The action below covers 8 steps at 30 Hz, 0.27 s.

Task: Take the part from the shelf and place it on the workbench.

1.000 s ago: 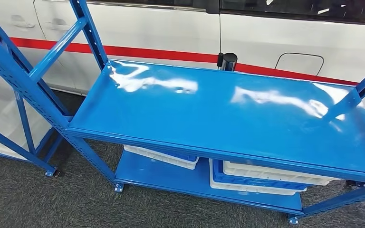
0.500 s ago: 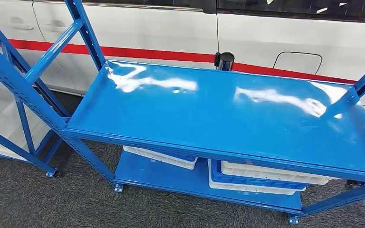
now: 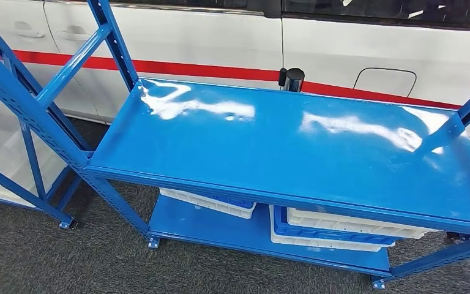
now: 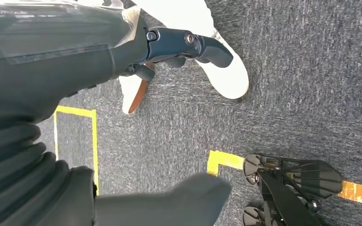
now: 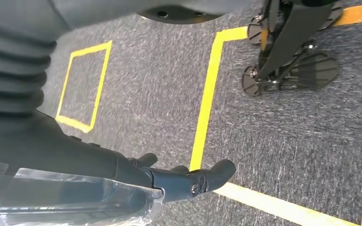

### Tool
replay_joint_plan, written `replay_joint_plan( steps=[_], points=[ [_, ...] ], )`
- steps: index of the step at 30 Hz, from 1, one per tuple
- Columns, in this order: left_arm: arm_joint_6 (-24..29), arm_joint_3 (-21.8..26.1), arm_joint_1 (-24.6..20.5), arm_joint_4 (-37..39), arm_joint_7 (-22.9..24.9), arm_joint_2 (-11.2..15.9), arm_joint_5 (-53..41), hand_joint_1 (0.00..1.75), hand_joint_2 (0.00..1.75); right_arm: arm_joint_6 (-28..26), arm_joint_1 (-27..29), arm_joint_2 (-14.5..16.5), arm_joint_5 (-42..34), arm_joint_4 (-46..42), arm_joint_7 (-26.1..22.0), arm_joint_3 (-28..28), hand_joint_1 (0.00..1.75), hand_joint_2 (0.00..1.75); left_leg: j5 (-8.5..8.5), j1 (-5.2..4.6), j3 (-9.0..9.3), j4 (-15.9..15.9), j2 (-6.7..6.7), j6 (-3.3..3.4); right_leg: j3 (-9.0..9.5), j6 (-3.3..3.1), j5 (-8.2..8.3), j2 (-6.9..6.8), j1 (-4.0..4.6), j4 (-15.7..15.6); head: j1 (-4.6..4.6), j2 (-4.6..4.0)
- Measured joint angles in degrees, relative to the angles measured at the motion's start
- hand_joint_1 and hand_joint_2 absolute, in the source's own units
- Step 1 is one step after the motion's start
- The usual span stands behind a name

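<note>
Blue shelf (image 3: 294, 153) (glossy) | black part (image 3: 292, 79) at rear edge | hands elsewhere

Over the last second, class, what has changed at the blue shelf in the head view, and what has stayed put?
Nothing on the blue shelf moved. The whole picture shifted slightly sideways and back, which is the camera swaying, not the things. The shelf top, the white and blue bins on the lower level, the black cylinder behind the shelf and the white vehicle beyond it stayed as they were.
</note>
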Motion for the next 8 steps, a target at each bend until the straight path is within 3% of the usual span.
replay_joint_plan(
  steps=[5,7,8],
  points=[
    [-0.82,-6.01,1.35,-1.26,-0.03,1.55,5.37,0.00,1.75,0.43,1.18,-0.66,-6.84,-1.22,-0.70,2.68,0.00,0.00,0.00,-0.01,0.00,0.00,0.00,0.00,0.01,0.00,0.00,0.00,0.00,0.00,0.00,0.00],
    [-1.11,-8.33,1.93,-1.78,-0.04,2.16,7.47,0.00,0.87,0.62,1.67,-0.93,-9.52,-1.73,-0.84,3.74,0.00,0.00,0.00,-0.01,0.00,0.00,0.00,0.00,0.00,0.00,0.00,0.00,0.00,0.00,0.00,0.00],
    [-1.19,-8.93,2.08,-1.92,-0.04,2.33,8.00,0.00,0.58,0.67,1.79,-1.01,-10.20,-1.86,-0.86,4.01,0.00,0.00,0.00,-0.01,0.00,0.00,0.00,0.00,0.00,0.00,0.00,0.00,0.00,0.00,-0.01,0.00]
  ],
)
